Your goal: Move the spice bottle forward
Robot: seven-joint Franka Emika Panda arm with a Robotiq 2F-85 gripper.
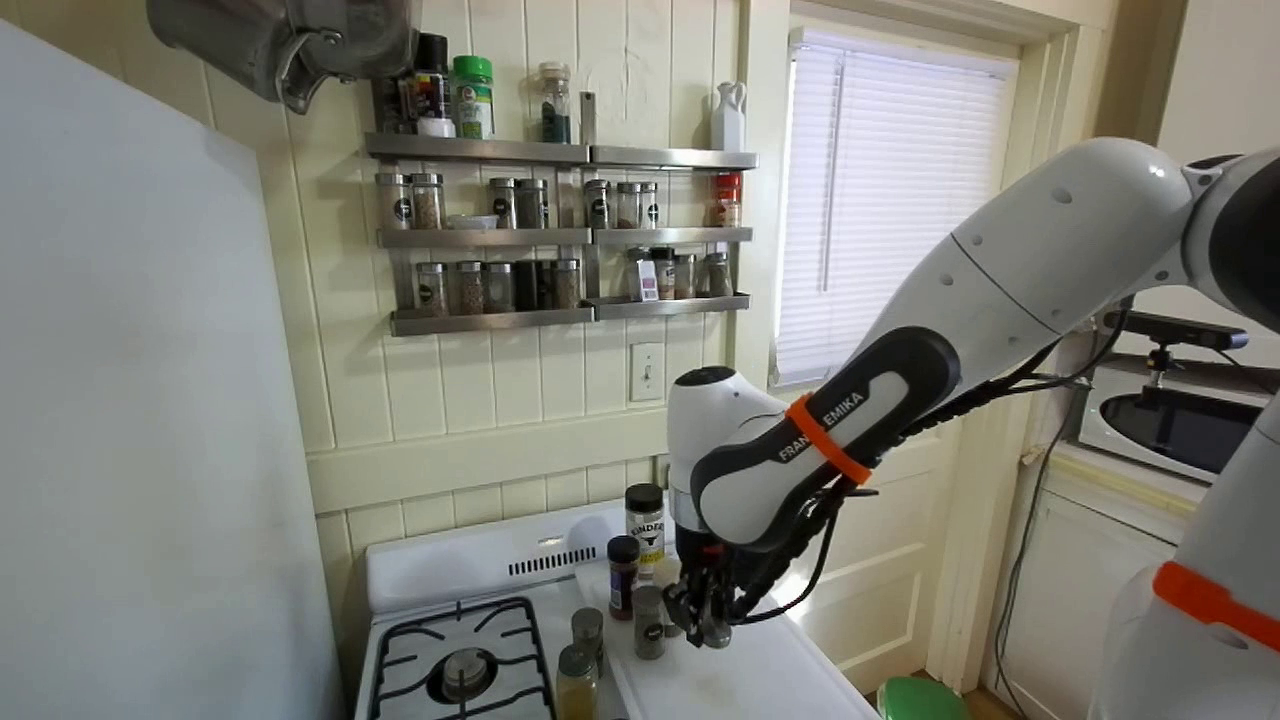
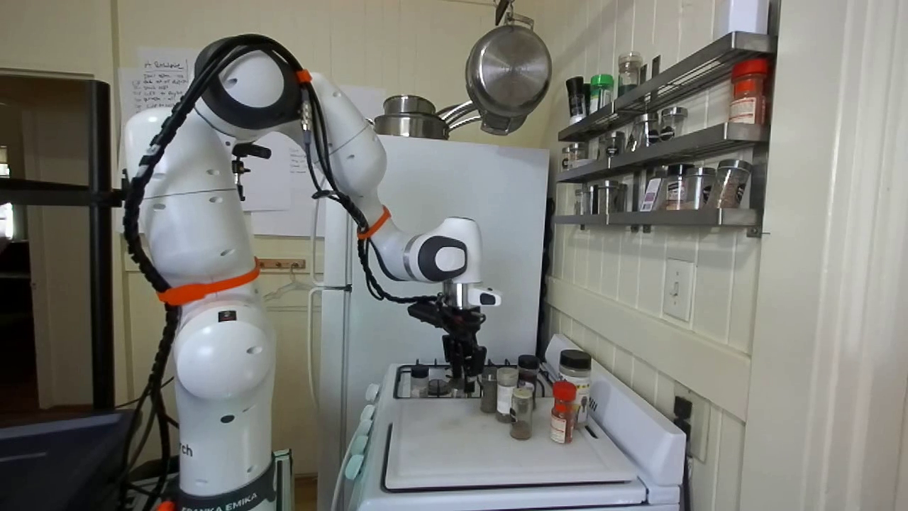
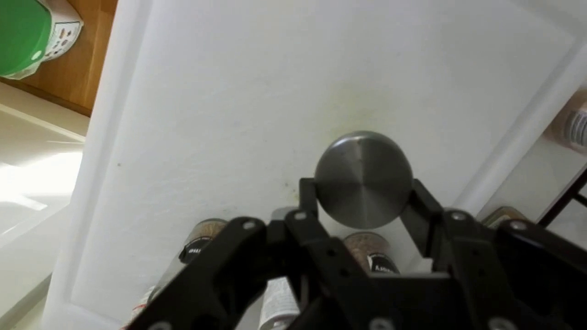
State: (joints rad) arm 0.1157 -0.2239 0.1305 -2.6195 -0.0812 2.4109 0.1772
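Gripping the silver-lidded spice bottle from above, the pincer has its jaws bearing on opposite sides of it. Beneath the pincer lies the white cutting board; whether the bottle touches it cannot be told. Just beside the pincer, in an exterior view, a grey-lidded jar stands upright. Between the pincer and the wall stand a small dark jar and a larger yellow-and-white jar. Beyond the grey-lidded jar, two further jars stand on the stove.
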